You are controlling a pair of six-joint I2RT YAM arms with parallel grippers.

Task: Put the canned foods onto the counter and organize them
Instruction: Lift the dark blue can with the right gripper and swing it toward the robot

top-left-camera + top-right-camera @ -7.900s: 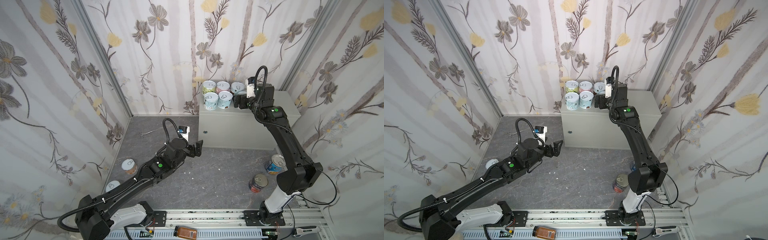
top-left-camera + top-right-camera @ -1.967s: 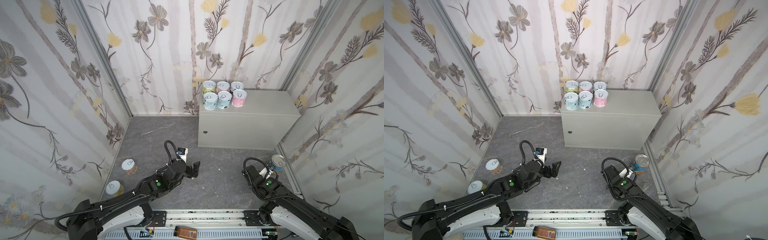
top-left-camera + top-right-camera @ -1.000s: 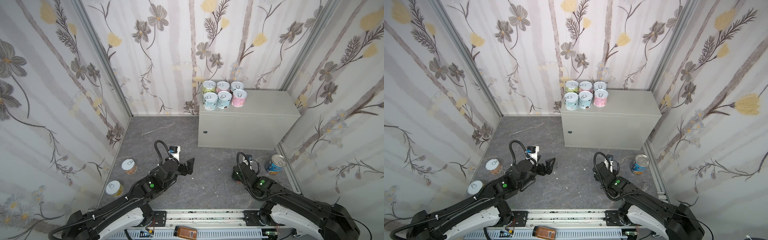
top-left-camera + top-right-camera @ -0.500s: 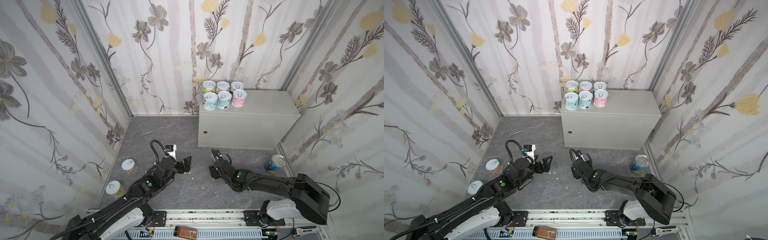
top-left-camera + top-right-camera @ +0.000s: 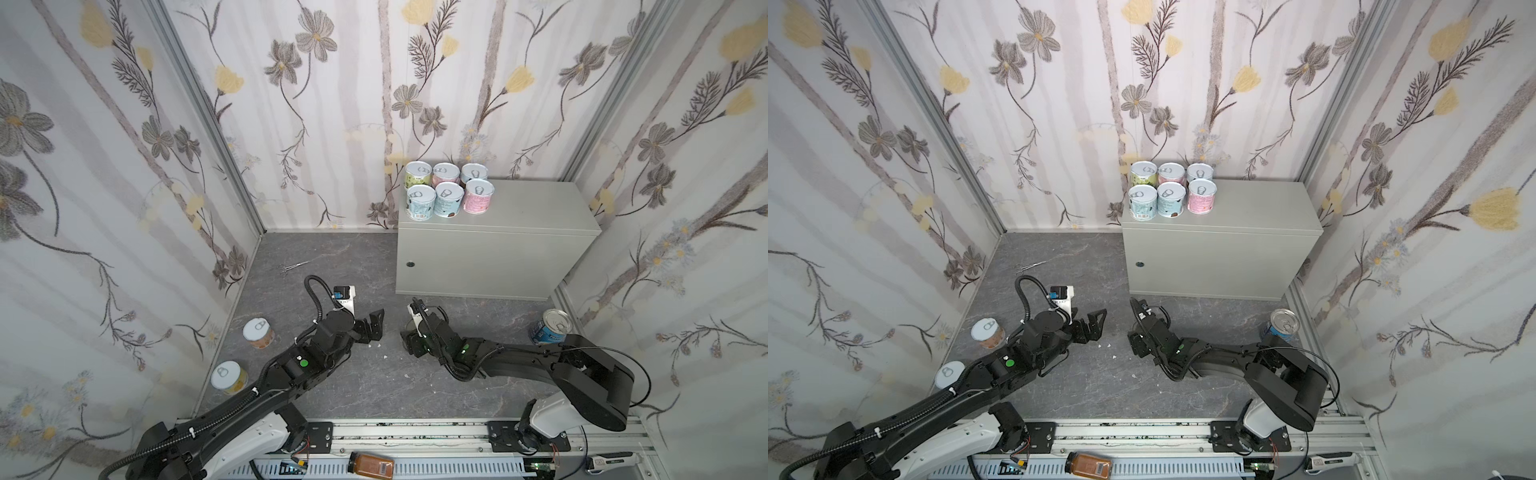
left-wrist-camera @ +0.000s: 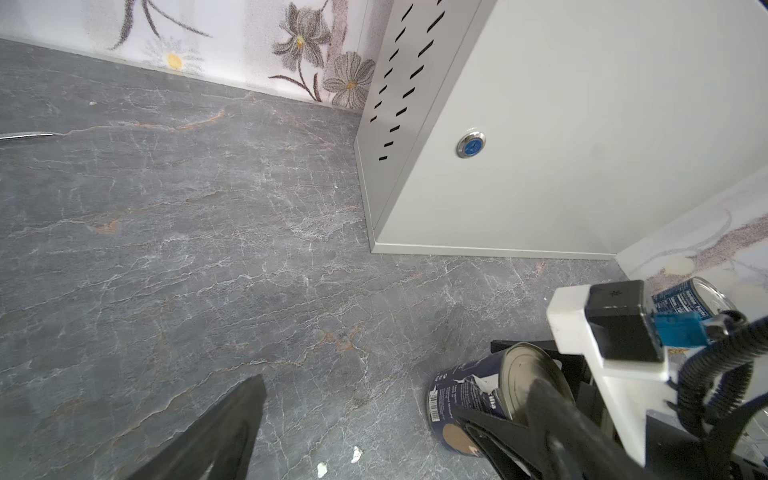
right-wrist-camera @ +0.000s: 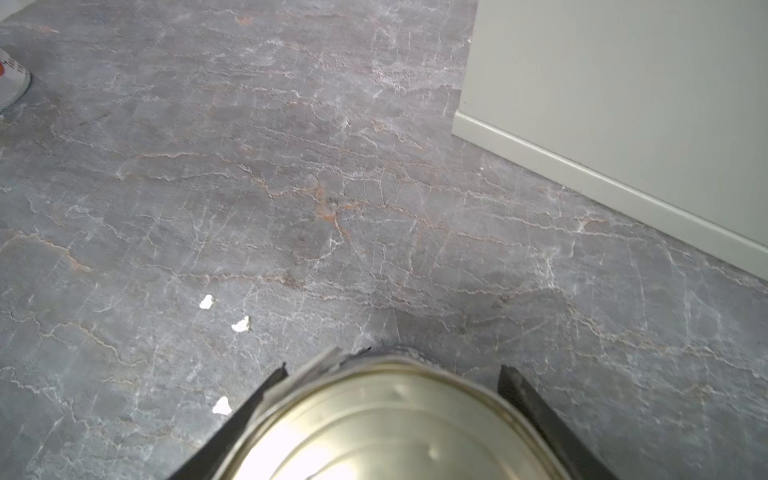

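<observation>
Clamping the dark-labelled tin (image 6: 469, 395) low at the floor's (image 5: 332, 257) centre, the right tool (image 5: 409, 328) faces the left tool (image 5: 372, 326) — spread empty — just beside at 9 o'clock. The bench (image 5: 540, 203) at 1 o'clock carries six pastel tins (image 5: 446, 189); a blue tin (image 5: 545, 332) stands at 3 o'clock.

Dark-labelled can (image 7: 386, 419): cut off at frame edge in right wrist view; largely hidden by right end effector (image 5: 409, 332) in both top views. Six cans (image 5: 449, 201) on tabletop (image 5: 540, 208): print illegible.
</observation>
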